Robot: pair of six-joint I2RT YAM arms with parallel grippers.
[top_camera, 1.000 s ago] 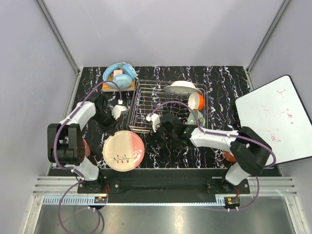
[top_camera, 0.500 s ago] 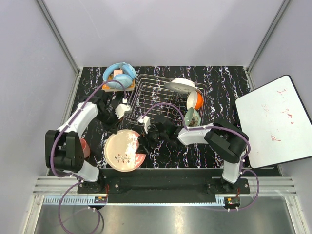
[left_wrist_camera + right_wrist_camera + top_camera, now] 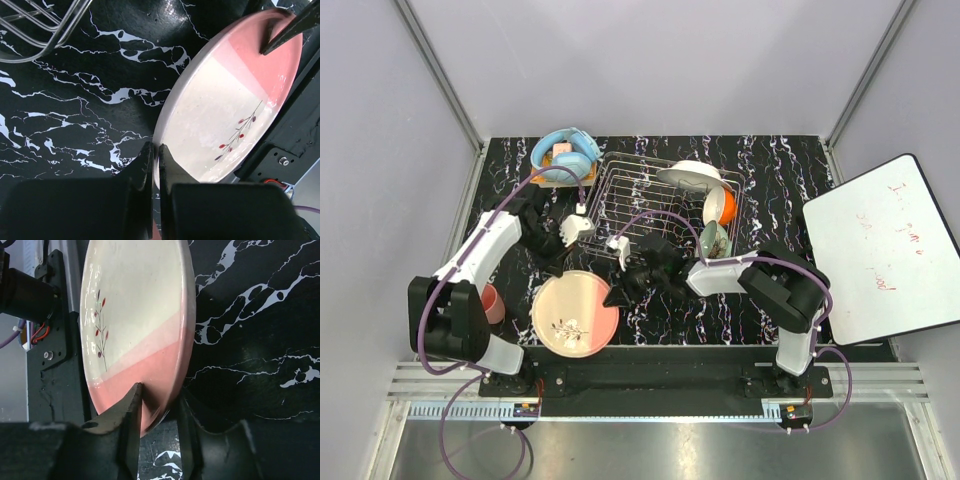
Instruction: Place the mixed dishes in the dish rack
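The pink-and-cream plate (image 3: 570, 315) with the leaf sprig lies at the table's near left. My right gripper (image 3: 617, 296) reaches in from the right. In the right wrist view its jaws (image 3: 160, 390) are closing around the plate's (image 3: 135, 315) pink rim, one finger on each face. My left gripper (image 3: 560, 266) is shut at the plate's far rim; in the left wrist view its fingertips (image 3: 154, 146) pinch the plate's (image 3: 225, 100) edge. The dish rack (image 3: 620, 200) holds a white dish (image 3: 690, 177), the orange-red mug (image 3: 729, 206) and the pale green bowl (image 3: 713, 240). The pink cup (image 3: 492, 303) stands by the left arm.
Blue headphones (image 3: 565, 153) sit on an orange block at the rack's far-left corner. A white board (image 3: 880, 245) leans at the right edge. A corner of the rack (image 3: 45, 30) shows at the upper left of the left wrist view. The mounting rail runs just below the plate.
My right gripper shifted a little left beside the plate and began closing its wide jaws onto the pink rim. The left gripper raised the plate's far edge.
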